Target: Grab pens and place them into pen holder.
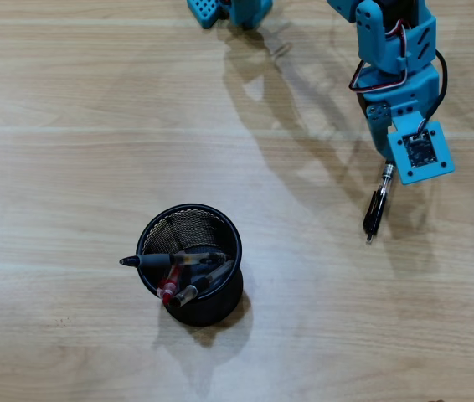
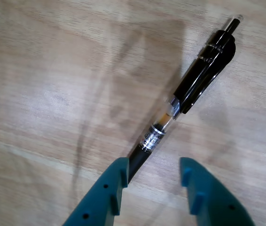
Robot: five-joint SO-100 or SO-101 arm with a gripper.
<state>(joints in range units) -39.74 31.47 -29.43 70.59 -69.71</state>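
Note:
A black-and-clear pen lies flat on the wooden table, slanting from upper right to lower left in the wrist view. Its lower end runs under the inner edge of the left finger. My gripper hovers over that end, open, with bare table between its fingers. In the overhead view the same pen lies at the right, just below the blue arm's wrist, and the gripper is mostly hidden under the camera mount. The black mesh pen holder stands lower left with three pens in it: a black one across the rim, a red one and a grey one.
The blue arm comes in from the top right of the overhead view, and another blue part sits at the top edge. Bare wood lies between the pen and the holder.

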